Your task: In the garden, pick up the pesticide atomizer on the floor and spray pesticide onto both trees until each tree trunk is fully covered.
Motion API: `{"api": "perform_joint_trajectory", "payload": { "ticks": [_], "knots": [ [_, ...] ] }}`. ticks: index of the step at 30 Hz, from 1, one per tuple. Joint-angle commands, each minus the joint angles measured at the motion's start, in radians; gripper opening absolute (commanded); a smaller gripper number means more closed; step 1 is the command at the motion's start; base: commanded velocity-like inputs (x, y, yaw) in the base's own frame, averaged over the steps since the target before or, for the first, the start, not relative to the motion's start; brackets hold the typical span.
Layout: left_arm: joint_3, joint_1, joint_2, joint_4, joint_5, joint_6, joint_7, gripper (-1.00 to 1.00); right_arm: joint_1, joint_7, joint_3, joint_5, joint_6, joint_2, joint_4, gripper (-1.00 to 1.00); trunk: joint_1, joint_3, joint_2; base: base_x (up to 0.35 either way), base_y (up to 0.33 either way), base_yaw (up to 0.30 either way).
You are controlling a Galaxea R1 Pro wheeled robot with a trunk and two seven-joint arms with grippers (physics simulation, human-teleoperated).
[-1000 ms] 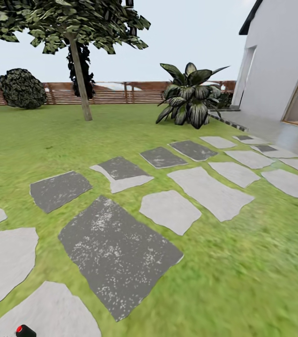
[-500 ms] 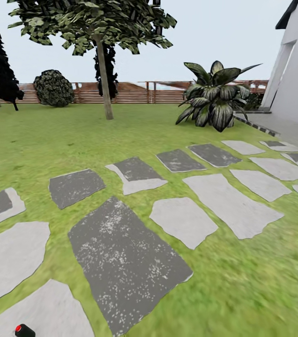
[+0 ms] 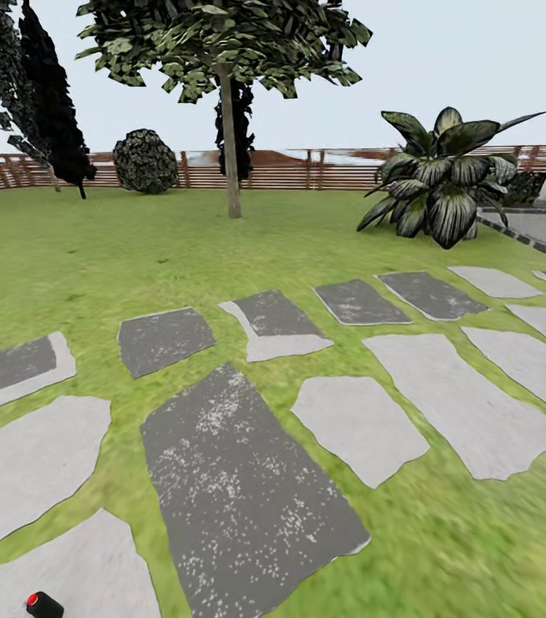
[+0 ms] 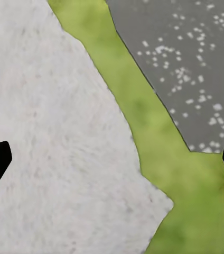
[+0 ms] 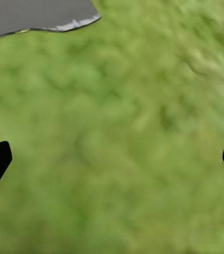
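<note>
Nothing sprayed yet: both grippers, left gripper [image 4: 112, 153] and right gripper [image 5: 112, 159], hang spread and empty over the stepping stones [image 3: 247, 481]; a pale-trunked tree [image 3: 230, 146] stands beyond them, near the fence [image 3: 290, 170]; atomizer unidentified.

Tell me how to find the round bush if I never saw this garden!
Look along the brown slatted wooden fence at the back of the green lawn. Left of the pale-trunked leafy tree sits a dark ball-shaped bush. It is low and round, unlike the tall black pointed trees farther left.
</note>
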Motion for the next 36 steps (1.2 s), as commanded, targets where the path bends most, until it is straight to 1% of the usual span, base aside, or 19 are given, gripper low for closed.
{"api": "perform_joint_trajectory", "payload": {
  "ticks": [1, 6, 12, 36],
  "knots": [
    [0.0, 0.0, 0.0, 0.0, 0.001, 0.0, 0.0, 1.0, 0.0, 0.0, 0.0, 0.0, 0.0, 0.0, 0.0, 1.0, 0.0, 0.0, 0.0, 0.221, -0.202, 0.277],
    [0.001, 0.0, 0.001, -0.001, 0.002, 0.0, 0.0, 1.0, 0.0, 0.0, 0.0, 0.0, 0.0, 0.0, 0.0, 1.0, 0.0, 0.0, 0.0, 0.203, -0.162, 0.277],
    [0.002, 0.0, 0.001, -0.001, 0.001, 0.0, 0.0, 1.0, 0.0, 0.0, 0.0, 0.0, 0.0, 0.0, 0.0, 1.0, 0.0, 0.0, 0.0, 0.107, -0.037, 0.277],
    [0.004, 0.0, 0.003, -0.001, 0.002, 0.0, 0.0, 1.0, 0.0, 0.0, 0.0, 0.0, 0.0, 0.0, 0.0, 1.0, 0.0, 0.0, 0.0, 0.004, -0.001, 0.277]
  ]
}}
